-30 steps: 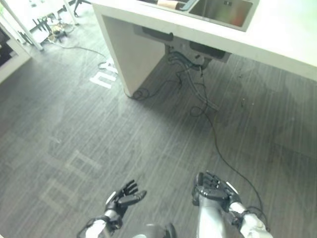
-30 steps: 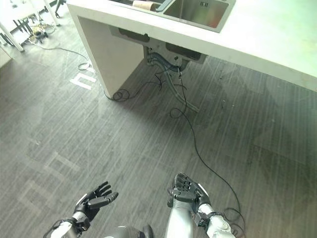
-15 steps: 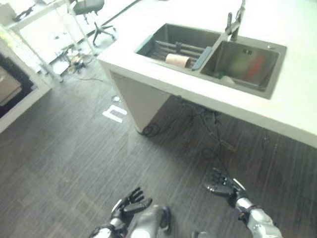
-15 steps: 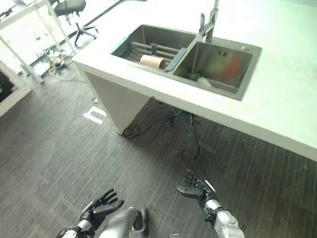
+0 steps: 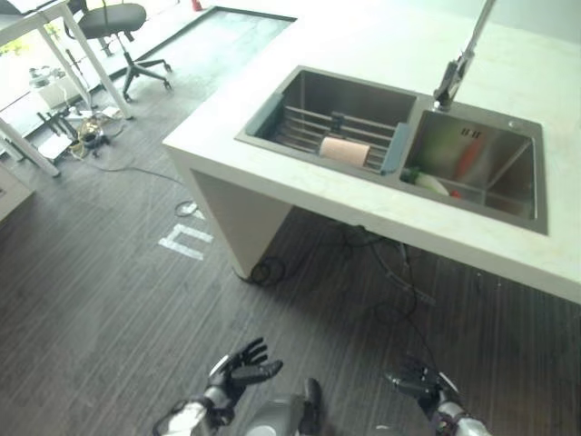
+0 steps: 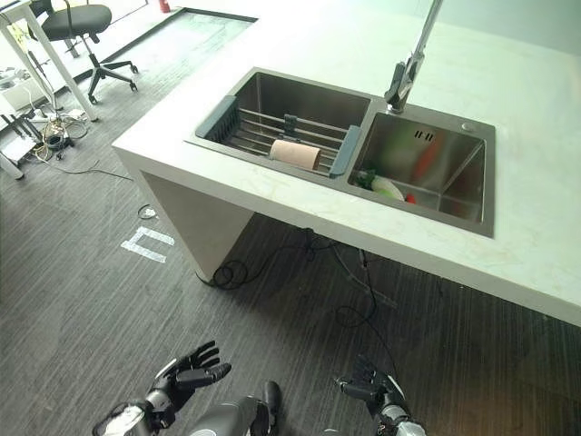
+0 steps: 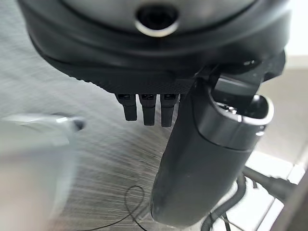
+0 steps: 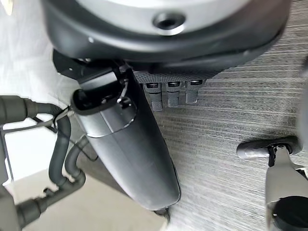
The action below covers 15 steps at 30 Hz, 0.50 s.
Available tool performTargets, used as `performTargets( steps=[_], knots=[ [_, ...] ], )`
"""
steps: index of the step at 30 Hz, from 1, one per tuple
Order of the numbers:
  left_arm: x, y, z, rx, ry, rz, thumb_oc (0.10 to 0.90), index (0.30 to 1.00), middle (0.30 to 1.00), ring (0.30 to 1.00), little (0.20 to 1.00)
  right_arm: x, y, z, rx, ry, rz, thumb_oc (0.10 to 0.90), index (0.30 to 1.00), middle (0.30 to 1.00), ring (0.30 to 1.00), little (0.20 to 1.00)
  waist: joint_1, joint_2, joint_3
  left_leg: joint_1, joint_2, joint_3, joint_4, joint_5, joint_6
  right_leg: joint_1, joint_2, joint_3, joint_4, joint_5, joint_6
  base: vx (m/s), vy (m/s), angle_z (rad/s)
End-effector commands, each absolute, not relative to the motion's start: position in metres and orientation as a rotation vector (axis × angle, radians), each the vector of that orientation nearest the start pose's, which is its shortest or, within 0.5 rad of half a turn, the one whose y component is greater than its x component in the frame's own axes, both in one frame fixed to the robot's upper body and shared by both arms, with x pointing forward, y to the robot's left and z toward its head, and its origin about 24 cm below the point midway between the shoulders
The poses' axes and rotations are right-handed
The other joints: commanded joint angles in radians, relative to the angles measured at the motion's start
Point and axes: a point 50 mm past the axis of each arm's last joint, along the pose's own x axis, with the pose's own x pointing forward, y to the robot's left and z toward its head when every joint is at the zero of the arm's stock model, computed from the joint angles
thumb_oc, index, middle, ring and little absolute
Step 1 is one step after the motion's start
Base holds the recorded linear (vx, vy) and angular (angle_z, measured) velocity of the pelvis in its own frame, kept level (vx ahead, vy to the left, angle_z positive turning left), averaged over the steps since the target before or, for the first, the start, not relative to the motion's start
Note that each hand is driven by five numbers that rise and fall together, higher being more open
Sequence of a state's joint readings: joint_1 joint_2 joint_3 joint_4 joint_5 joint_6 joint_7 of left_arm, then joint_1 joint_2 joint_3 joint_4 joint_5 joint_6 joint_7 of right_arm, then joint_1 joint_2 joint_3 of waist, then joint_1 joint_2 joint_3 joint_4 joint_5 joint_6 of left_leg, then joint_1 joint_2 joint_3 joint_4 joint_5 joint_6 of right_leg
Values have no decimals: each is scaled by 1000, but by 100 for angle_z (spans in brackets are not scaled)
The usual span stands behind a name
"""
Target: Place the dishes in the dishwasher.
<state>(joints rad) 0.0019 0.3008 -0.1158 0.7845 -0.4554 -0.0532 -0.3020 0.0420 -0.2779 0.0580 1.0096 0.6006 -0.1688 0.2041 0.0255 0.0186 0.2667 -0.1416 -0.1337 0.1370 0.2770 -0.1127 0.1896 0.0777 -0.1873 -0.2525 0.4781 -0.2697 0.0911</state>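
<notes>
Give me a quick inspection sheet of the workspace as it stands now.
Surface: pale counter with a double sink.
Job's things: tan cup lying on the rack in the left basin; green, white and red items in the right basin.
Clutter: nothing seen on the counter.
Hands: left hand and right hand low over the floor, fingers open, empty.
Cables: black cables under the sink.
Surroundings: office chair, floor marking.

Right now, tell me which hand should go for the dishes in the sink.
Probably the right hand: it hangs below the right basin holding the dishes. The left hand sits further off. Both are open, empty.
</notes>
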Motion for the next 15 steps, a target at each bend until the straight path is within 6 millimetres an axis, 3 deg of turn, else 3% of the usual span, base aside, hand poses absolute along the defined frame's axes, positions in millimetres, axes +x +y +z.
performTargets(
  steps=[1, 3, 5, 6, 8, 10, 11, 12, 15],
  knots=[
    [183, 217, -94, -147, 609, -156, 800, 900, 900, 900, 900, 146, -270, -115, 323, 633, -307, 800, 900, 900, 900, 900, 6, 61, -16, 44, 168, -11, 23, -44, -131, -84, -17, 11, 80, 208, 29, 100, 337, -28],
    [181, 222, -95, -153, 615, -115, 800, 900, 900, 900, 900, 149, -267, -115, 282, 643, -263, 800, 900, 900, 900, 900, 10, 75, -6, 71, 173, 30, 23, -69, -124, -159, -47, -42, 157, 236, 31, 73, 257, -25],
    [180, 226, -95, -165, 618, -87, 800, 900, 900, 900, 900, 153, -267, -114, 275, 638, -253, 800, 900, 900, 900, 900, -2, 68, 2, 85, 177, 57, 23, -93, -134, -191, -10, -83, 17, 228, 31, 128, -35, -67],
    [175, 228, -97, -154, 631, -62, 800, 900, 900, 900, 900, 157, -267, -114, 275, 641, -243, 800, 900, 900, 900, 900, -5, 41, 8, 124, 164, 77, 23, -147, -150, -206, -14, -125, -178, 283, 74, 182, -131, -83],
    [172, 229, -99, -142, 640, -53, 800, 900, 900, 900, 900, 159, -266, -114, 271, 646, -232, 800, 900, 900, 900, 900, -8, 26, 11, 141, 153, 92, 23, -173, -147, -245, -42, -134, -178, 313, 95, 191, -130, -65],
    [168, 229, -102, -121, 663, -57, 800, 900, 900, 900, 900, 158, -266, -114, 270, 653, -224, 800, 900, 900, 900, 900, -13, 23, 10, 150, 155, 97, 23, -183, -147, -256, -49, -124, -178, 295, 99, 149, -187, 10],
    [167, 228, -103, -124, 671, -58, 800, 900, 900, 900, 900, 157, -267, -114, 271, 655, -225, 800, 900, 900, 900, 900, -20, 17, 7, 136, 154, 107, 23, -160, -146, -265, -49, -133, -178, 291, 79, 143, -195, 33],
    [165, 226, -105, -142, 686, -57, 800, 900, 900, 900, 900, 155, -267, -115, 270, 662, -226, 800, 900, 900, 900, 900, -18, 24, 1, 150, 163, 103, 23, -177, -154, -246, -34, -120, -178, 254, 89, 150, -196, 36],
    [159, 221, -109, -161, 716, -62, 800, 900, 900, 900, 900, 150, -267, -117, 259, 678, -208, 800, 900, 900, 900, 900, -18, 27, -9, 155, 182, 111, 23, -161, -172, -211, -15, -124, -178, 208, 66, 192, -243, 30]
  ],
)
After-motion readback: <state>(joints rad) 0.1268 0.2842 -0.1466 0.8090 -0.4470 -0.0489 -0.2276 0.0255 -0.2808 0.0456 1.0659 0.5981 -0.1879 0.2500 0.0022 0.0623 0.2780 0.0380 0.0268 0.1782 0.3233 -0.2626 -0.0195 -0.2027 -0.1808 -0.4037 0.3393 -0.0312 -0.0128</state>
